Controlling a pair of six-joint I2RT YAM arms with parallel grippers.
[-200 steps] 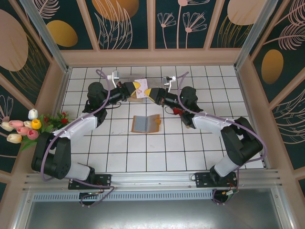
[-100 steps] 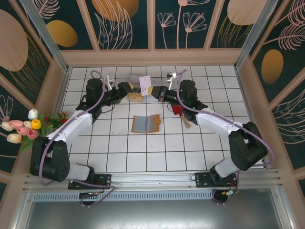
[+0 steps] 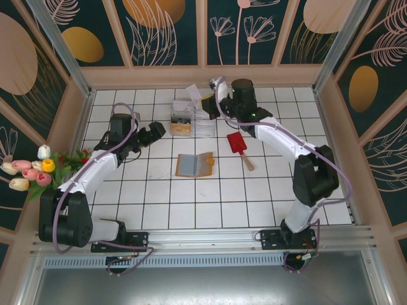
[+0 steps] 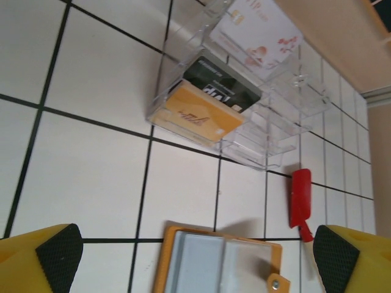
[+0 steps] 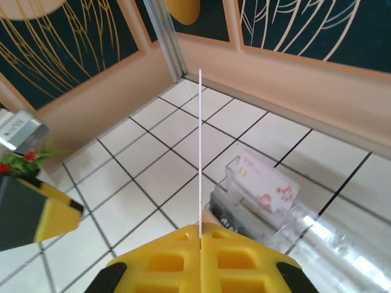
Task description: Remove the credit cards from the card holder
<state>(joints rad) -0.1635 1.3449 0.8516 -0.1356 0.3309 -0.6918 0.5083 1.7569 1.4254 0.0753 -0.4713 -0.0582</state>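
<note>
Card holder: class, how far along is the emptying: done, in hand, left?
Done: three cards stand in the clear box. In hand: the right gripper pinches another card; the left gripper is open. Left: place that card; whether the open card holder hides more is unclear.

**A:** Arm finish?
**B:** Left arm and right arm match: white shells on the long links, black rounded joint housings, fat black drum at each shoulder.
**A:** Cabling?
**B:** One purple cable per arm, run outside the shells in loose loops.
**A:** Mounts?
**B:** Flat black base plates.
**A:** Ends?
**B:** Left pincer: yellow fingers, black dimpled pads. Right pincer: same yellow, moulded ribs and recesses on the faces, black patches at the outer lower corners. Can't make out screws or markings.
</note>
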